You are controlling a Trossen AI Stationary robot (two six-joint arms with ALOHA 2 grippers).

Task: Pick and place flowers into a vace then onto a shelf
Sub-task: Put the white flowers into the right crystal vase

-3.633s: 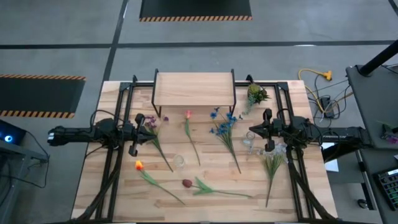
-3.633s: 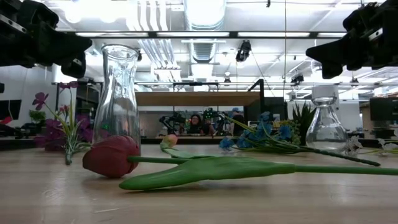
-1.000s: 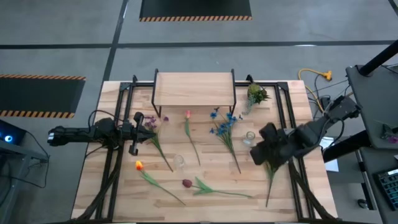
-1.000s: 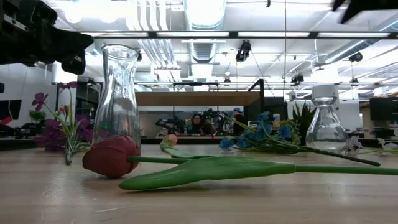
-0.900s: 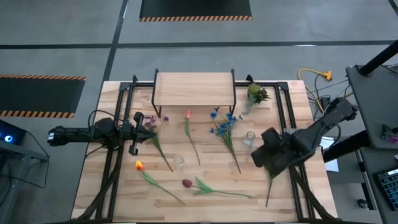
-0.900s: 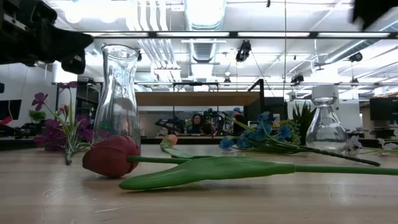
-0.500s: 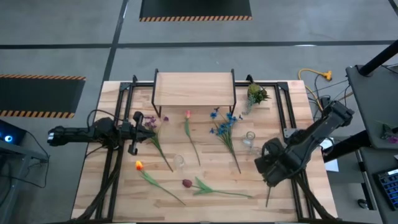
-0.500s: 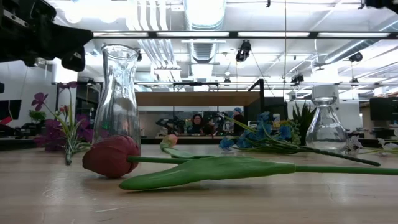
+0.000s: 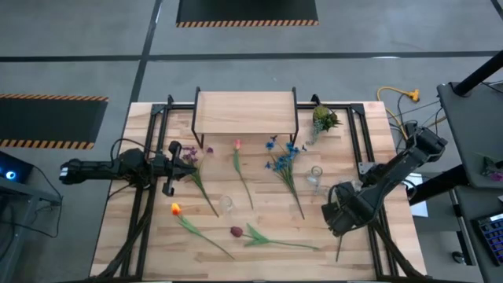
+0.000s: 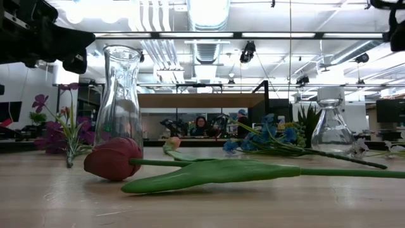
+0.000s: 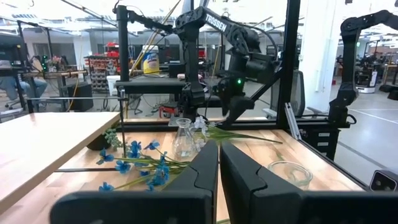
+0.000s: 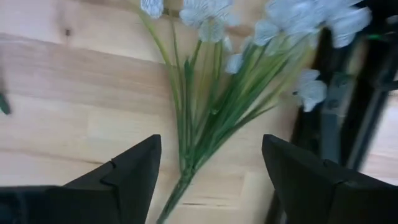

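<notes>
Wooden slats make up the counter (image 9: pixel 118 236) I see from the high camera, with the shelf (image 9: pixel 245 112) at its far edge. Flowers lie scattered: purple (image 9: pixel 189 157), pink (image 9: pixel 237 146), blue (image 9: pixel 281 159), orange (image 9: pixel 175 209), and a dark red one (image 9: pixel 236 232) nearest me. My left gripper (image 9: pixel 174 167) waits just beside the purple bloom. My right gripper (image 9: pixel 336 216) hangs over the white flowers (image 9: pixel 343 228) on the right side.

Low view: the dark red flower (image 10: pixel 114 159) lies in front with its long leaf (image 10: pixel 209 174), a tall glass vase (image 10: pixel 121 98) upright behind it, and a small round vase (image 10: pixel 330 130) to the right near the blue blooms (image 10: pixel 269 136).

Left wrist view: my jaws are clenched, almost touching. Beyond them are blue flowers (image 11: pixel 134 165), the small vase (image 11: pixel 183 140) and the right arm (image 11: pixel 245 62).

Right wrist view: my jaws stand released, wide apart, with the white flowers (image 12: pixel 199 124) flat on the counter between them, not gripped.
</notes>
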